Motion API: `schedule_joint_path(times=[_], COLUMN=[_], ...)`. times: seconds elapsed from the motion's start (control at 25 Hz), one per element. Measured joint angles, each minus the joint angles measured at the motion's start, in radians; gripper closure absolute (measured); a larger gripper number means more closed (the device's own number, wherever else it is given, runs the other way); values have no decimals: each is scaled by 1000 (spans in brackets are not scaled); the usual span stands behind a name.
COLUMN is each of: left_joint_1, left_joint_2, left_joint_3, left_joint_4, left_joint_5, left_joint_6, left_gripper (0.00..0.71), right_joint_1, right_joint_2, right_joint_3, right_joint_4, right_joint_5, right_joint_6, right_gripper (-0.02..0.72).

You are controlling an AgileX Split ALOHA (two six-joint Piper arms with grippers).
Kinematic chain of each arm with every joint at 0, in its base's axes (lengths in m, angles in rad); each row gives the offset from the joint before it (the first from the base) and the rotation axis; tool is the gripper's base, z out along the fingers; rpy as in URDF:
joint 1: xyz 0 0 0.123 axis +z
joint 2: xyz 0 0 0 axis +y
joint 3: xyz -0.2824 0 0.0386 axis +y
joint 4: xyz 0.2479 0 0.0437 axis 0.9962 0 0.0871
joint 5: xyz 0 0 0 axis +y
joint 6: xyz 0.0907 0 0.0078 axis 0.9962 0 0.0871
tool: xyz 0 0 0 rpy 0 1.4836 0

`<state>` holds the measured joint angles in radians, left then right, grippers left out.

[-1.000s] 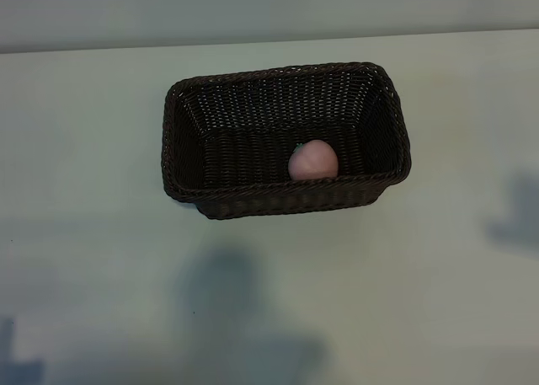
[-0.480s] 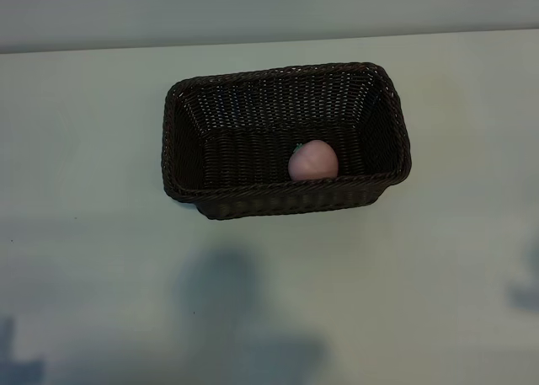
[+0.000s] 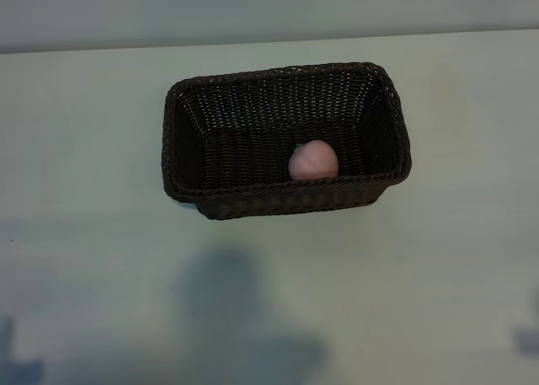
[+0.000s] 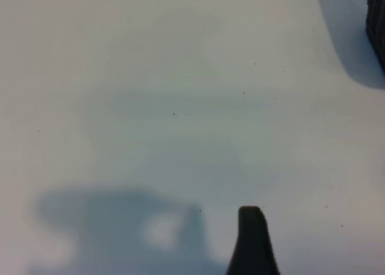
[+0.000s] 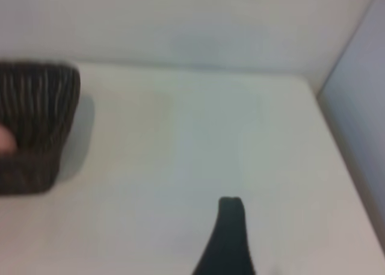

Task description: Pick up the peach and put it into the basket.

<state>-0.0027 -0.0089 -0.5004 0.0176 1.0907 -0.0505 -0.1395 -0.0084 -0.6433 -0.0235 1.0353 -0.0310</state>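
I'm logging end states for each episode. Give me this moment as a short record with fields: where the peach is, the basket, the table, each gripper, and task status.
peach: the peach lies inside the basket, against its near wall, right of middle
basket: the basket sits upright on the table
table: the table, pale, bears the basket
left gripper: one fingertip shows, above bare table, holding nothing
right gripper: one fingertip shows, away from the basket, holding nothing
task status: looks done
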Motion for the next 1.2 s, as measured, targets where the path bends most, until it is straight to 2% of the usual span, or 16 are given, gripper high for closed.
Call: schedule_joint_path(times=[0.4, 1.2], left_joint_1=[0, 0], left_joint_2=[0, 0], left_joint_3=[0, 0], left_joint_4=[0, 0], left_joint_5=[0, 0], left_joint_6=[-1, -1], left_gripper=[180, 180], right_joint_1=[0, 0], right_joint_2=[0, 0], right_joint_3=[131, 155], right_joint_4=[23, 37], right_joint_5=[30, 30], right_joint_6=[18, 22], right_gripper=[108, 108])
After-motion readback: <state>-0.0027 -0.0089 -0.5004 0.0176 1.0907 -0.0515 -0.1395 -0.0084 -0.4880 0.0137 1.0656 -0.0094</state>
